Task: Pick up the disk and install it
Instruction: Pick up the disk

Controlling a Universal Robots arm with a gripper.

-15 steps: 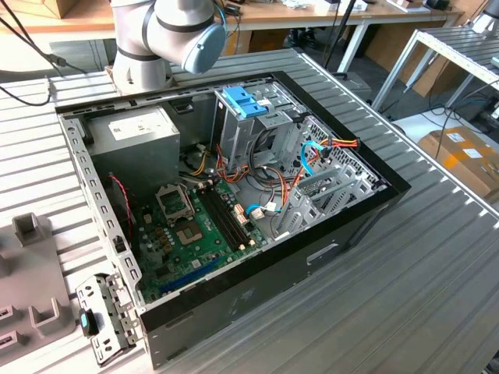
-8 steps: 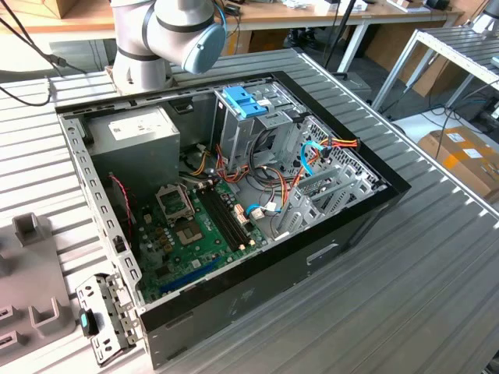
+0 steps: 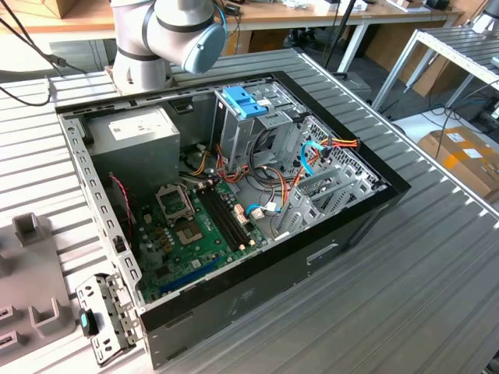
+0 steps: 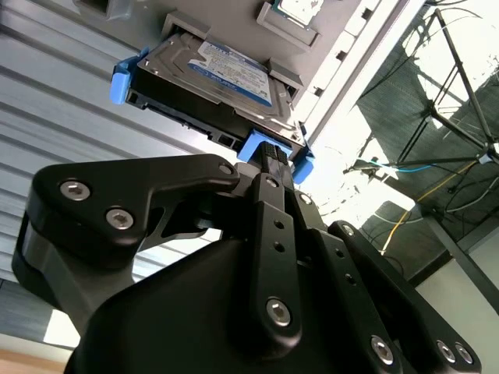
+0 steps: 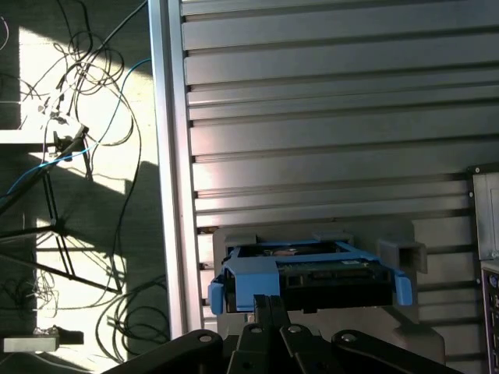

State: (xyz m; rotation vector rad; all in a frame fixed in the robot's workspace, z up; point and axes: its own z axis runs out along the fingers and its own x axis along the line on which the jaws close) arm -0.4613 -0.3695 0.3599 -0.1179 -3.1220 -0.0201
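Metal slats form the surface (image 3: 437, 265), which runs across the whole exterior view. An open computer case (image 3: 257, 304) lies on it in the middle of that view, lid off and insides showing. At the top of the exterior view, a little left of centre, stands the base of the arm (image 3: 168, 31), grey with a pale blue cap, just behind the case's far wall.

Inside the case, a grey power supply (image 3: 136, 128) fills the upper-left corner as the exterior view shows it. The green motherboard (image 3: 187, 234) lies below it towards the lower left. A grey metal cage (image 3: 234, 128) stands upright near the top centre with a blue latch (image 3: 245, 100) on top (orange and blue cables trail off to its right). A grey moulded fixture (image 3: 31, 234) sits on the surface at the exterior view's left edge, outside the case.

In both wrist views the disk (image 5: 327, 274) (image 4: 226, 70) rests in a grey holder (image 5: 398, 253) on the slatted surface. Its dark body is clipped in a light-blue carrier, and the label side shows in the second wrist view.

The gripper (image 4: 269, 152) (image 5: 269, 302) is at the near end of the disk. Its jaws are drawn narrow, with the tips pinched together on the carrier's blue front tab.
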